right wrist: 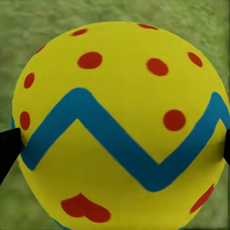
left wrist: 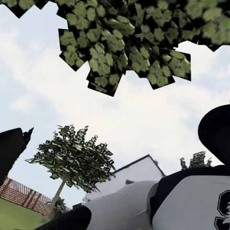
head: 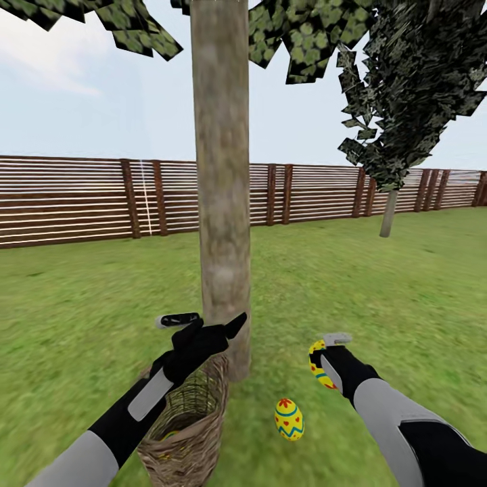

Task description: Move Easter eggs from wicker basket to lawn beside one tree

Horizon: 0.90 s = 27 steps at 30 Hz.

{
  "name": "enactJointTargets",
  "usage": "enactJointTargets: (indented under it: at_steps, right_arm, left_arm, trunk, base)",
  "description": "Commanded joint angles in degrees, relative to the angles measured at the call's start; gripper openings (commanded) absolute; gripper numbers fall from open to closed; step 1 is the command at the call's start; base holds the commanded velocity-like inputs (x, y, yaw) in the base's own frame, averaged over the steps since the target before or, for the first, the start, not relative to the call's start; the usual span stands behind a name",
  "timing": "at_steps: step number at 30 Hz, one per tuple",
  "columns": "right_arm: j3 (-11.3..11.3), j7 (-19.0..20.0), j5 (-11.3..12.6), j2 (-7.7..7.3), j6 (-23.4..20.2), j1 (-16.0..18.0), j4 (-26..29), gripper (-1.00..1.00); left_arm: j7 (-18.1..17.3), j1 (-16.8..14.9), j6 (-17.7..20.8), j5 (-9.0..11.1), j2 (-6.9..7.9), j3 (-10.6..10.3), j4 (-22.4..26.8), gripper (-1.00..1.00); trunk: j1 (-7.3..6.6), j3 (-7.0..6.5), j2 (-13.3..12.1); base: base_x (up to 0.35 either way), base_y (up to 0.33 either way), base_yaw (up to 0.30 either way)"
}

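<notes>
1. One Easter egg (head: pixel 289 419) is seen lying on the lawn (head: pixel 379 297) close to the foot of the thick pale tree trunk (head: pixel 222 203), so one placement can be judged done.
2. A second egg (head: pixel 316 364) is held in the right gripper (head: pixel 325 362) above the grass, to the right of the trunk; in the right wrist view the held egg (right wrist: pixel 120 124) sits between the two dark fingertips, the jaws closed against its sides. It has not yet been set down.
3. The wicker basket (head: pixel 186 426) stands on the lawn just beside the trunk, partly hidden by the left arm. A small patch of yellow is glimpsed through the weave low down (possibly the third egg, though this cannot be confirmed).
4. The left gripper (head: pixel 203 325) hangs over the basket rim, against the trunk; its jaws appear spread and nothing is held.
5. Judged remaining: the held egg is to be lowered near the same tree, and whatever is left in the basket taken out and placed there too.
</notes>
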State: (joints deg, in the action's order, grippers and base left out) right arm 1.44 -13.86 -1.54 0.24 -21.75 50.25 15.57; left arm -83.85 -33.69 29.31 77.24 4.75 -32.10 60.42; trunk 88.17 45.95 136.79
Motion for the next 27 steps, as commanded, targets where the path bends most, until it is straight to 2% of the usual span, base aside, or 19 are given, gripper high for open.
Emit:
enactJointTargets:
  at_steps: [1, 18, 22, 27]
  right_arm:
    - [0.1, -0.1, -0.1, 0.02, -0.4, 0.0, 0.1, -1.00]
    - [0.1, -0.1, -0.1, 0.03, -0.5, 0.0, 0.1, -1.00]
    - [0.1, -0.1, -0.1, 1.13, -0.5, 0.0, 0.1, -1.00]
    - [0.1, -0.1, -0.1, 1.25, -0.5, 0.0, 0.0, -1.00]
  left_arm:
    - [-0.1, -0.1, 0.6, 0.5, 0.08, -0.2, 0.0, 1.00]
    - [-0.1, -0.1, 0.6, 0.5, 0.08, -0.4, 0.1, 1.00]
    - [-0.1, -0.1, 0.6, 0.5, 0.08, -0.4, 0.1, 1.00]
    - [-0.1, -0.1, 0.6, 0.5, 0.08, -0.4, 0.0, 1.00]
  trunk:
    - [-0.01, 0.00, 0.0]
    - [-0.01, -1.12, 0.0]
    - [-0.01, -1.22, 0.0]
    - [-0.01, -1.43, 0.0]
  base:
    - [0.000, 0.000, -0.215]
    - [0.000, 0.000, -0.210]
    - [0.000, 0.000, -0.116]
    - [0.000, 0.000, -0.252]
